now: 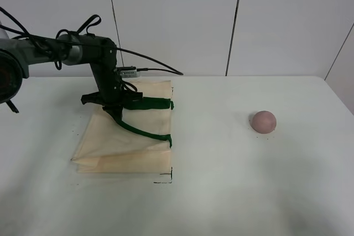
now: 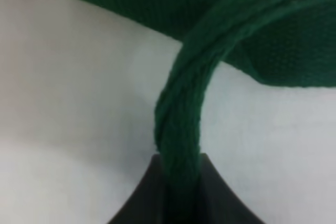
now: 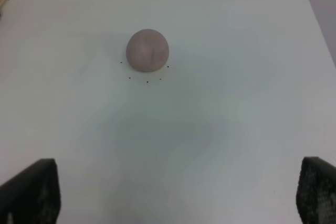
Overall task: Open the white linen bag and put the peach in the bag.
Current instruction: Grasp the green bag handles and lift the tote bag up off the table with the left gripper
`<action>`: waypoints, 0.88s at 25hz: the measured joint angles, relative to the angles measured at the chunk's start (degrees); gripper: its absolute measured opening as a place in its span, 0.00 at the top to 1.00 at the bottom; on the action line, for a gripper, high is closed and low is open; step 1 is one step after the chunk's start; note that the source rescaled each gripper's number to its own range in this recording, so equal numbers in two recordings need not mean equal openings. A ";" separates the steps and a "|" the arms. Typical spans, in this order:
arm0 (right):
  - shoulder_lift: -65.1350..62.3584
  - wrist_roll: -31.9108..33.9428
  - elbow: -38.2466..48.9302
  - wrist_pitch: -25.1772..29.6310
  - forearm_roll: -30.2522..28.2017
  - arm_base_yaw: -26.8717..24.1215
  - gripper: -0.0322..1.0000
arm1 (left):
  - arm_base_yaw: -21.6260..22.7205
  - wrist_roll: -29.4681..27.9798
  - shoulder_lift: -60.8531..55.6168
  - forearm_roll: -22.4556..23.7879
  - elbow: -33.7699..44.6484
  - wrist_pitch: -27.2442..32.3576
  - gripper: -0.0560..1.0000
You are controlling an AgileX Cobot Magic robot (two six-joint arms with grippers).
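**Left arm takes the handle as bag-opening gets under way.** The white linen bag lies on the left of the table. Its upper layer still lies flat, and our left gripper has its jaws clamped on the dark green strap handle. Our wrist view shows the webbing pinched between two dark pads.

We judge that the mouth, on the edge facing the table's middle, does not yet gape. To do this step well, we would raise the strap slowly, upward and slightly away from the lower layer. That way the cloth peels apart rather than dragging the whole bag along. The cloth looks limp, so the mouth will probably need holding up.

The peach sits well apart on the right, ahead of our right gripper, whose jaws stand wide and empty. The fruit is round and may roll, so a centred, level grasp looks wise.

The table is plain white and matt. Behind it stand pale wall panels with dark seams. Small black marks sit by the bag's near corner, and fine dots ring the peach.
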 joint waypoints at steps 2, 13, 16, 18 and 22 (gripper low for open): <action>0.00 0.00 0.00 0.00 0.00 0.00 0.00 | 0.00 1.16 -0.83 0.00 -3.70 3.81 0.95; 0.00 0.00 0.00 0.00 0.00 0.00 0.00 | 0.00 10.95 -12.40 -0.63 -22.79 13.99 0.95; 0.00 0.00 0.00 0.00 0.00 0.00 0.00 | 0.00 11.95 -16.43 -1.48 -22.78 14.05 0.95; 0.00 0.00 0.00 0.00 0.00 0.00 0.00 | 0.00 12.23 -18.88 -1.65 -22.78 14.05 0.95; 5.59 0.00 0.00 0.00 0.00 0.00 0.00 | 0.00 12.42 -22.57 -1.55 -22.78 14.08 0.95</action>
